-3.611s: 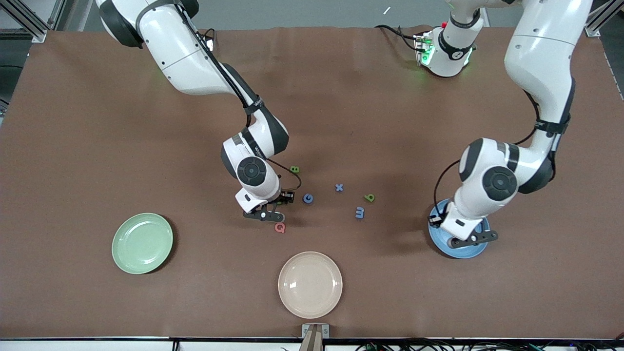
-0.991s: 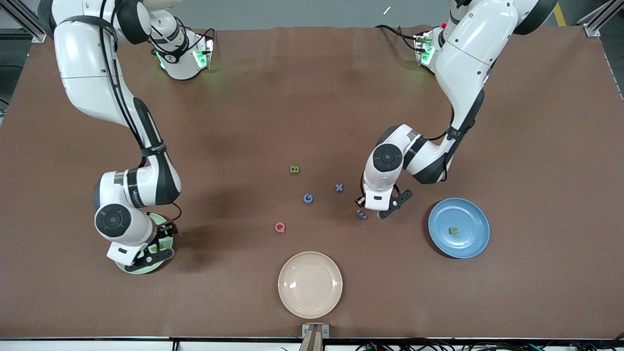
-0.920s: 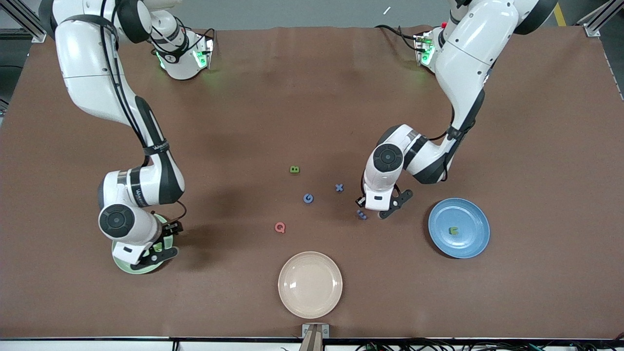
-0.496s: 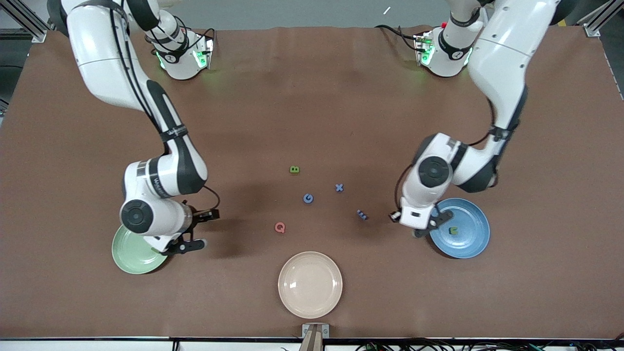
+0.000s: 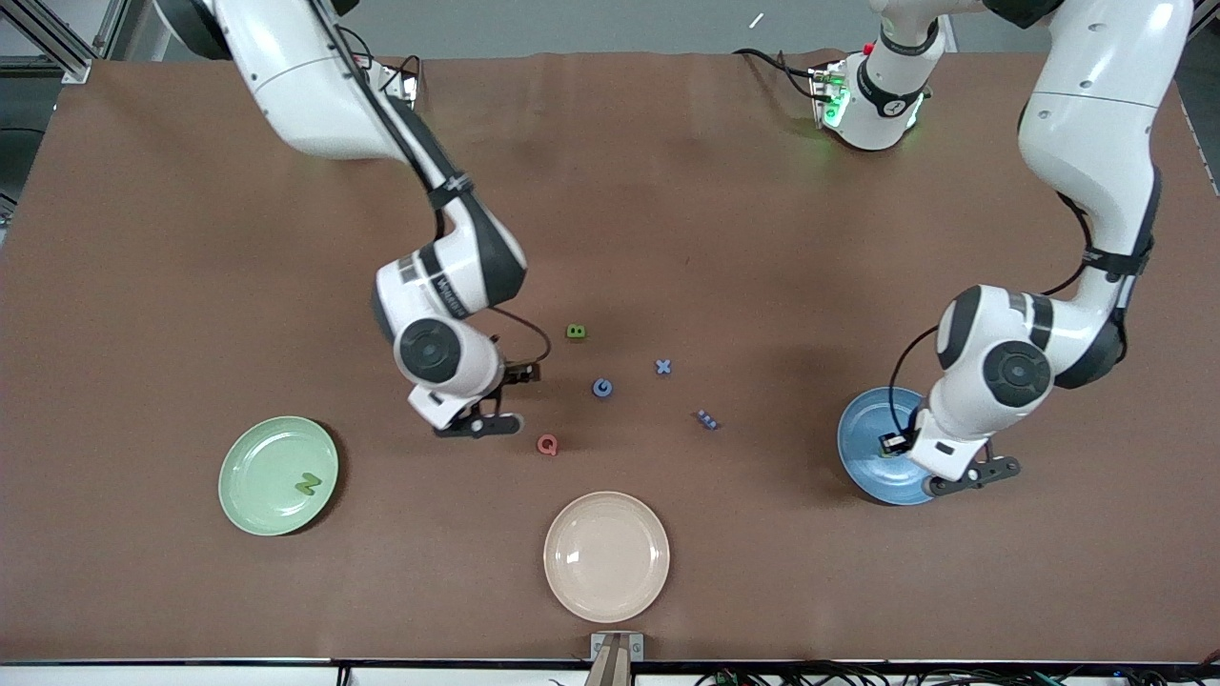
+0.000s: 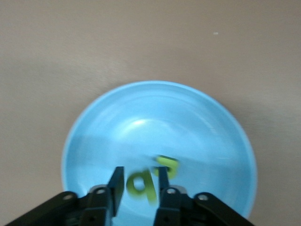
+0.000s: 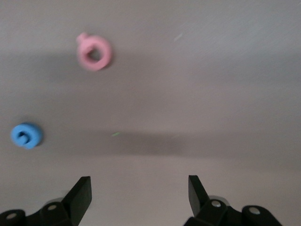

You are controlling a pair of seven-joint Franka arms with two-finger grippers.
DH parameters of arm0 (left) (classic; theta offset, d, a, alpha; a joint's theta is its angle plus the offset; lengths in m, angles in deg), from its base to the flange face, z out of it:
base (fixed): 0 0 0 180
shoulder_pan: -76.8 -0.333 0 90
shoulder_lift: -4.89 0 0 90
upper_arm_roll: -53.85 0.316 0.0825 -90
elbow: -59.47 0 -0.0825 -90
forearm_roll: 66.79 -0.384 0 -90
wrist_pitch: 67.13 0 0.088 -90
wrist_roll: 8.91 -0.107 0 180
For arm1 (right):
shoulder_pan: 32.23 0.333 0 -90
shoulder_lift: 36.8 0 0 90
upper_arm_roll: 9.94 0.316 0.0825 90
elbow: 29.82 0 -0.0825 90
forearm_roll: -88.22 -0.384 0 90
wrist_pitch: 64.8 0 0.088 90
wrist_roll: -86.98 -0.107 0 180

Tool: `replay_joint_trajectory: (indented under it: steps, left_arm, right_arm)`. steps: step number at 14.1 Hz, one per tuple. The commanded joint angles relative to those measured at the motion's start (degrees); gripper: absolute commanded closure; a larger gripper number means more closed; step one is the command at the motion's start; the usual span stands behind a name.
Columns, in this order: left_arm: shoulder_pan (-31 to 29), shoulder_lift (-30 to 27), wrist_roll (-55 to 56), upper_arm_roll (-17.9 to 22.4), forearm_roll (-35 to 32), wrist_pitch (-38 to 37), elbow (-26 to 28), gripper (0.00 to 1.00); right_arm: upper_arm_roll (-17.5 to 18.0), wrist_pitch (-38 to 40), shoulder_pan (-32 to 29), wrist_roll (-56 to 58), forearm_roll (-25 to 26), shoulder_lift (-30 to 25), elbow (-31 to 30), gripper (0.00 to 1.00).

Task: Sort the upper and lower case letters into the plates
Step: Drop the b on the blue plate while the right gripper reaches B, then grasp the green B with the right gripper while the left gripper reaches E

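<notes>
Left wrist view catches what the front hides: left pincer [image 6: 138, 188] letting go of a green letter [image 6: 141, 184] over the blue plate [image 6: 94, 141]. Right pincer [image 7: 139, 193] hangs wide apart over the counter [image 5: 143, 286], by the pink Q [image 7: 94, 52]. Green plate [image 5: 257, 457] has an N [image 5: 307, 484].

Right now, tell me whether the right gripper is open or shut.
Open. The right gripper shows its fingers spread wide with nothing between them, over bare table near the pink Q and blue G.
</notes>
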State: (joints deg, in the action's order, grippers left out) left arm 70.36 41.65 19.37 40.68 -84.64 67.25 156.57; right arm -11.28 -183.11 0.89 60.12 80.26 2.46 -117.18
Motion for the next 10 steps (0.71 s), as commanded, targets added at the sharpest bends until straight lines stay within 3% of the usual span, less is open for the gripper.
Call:
replay_joint_trajectory:
  steps: [1,4,10]
  left_arm:
    - [-0.15,-0.20,-2.51,-0.54,-0.96,-1.14,-0.59,0.00]
    - [-0.68,-1.96,-6.21,-1.15,-0.96,-5.08,-1.29,0.00]
    - [1.15,-2.05,-5.87,-1.33,0.09,-9.92,-5.76,0.00]
  right_arm:
    - [-0.68,-10.32,4.92,-7.22,-0.91,-2.78,-10.42,0.09]
    - [-0.59,-17.55,9.14,-13.65,-1.00,-2.52,-14.40,0.09]
    - [-0.59,-18.19,11.61,-16.21,-2.14,-2.43,-15.11,0.13]
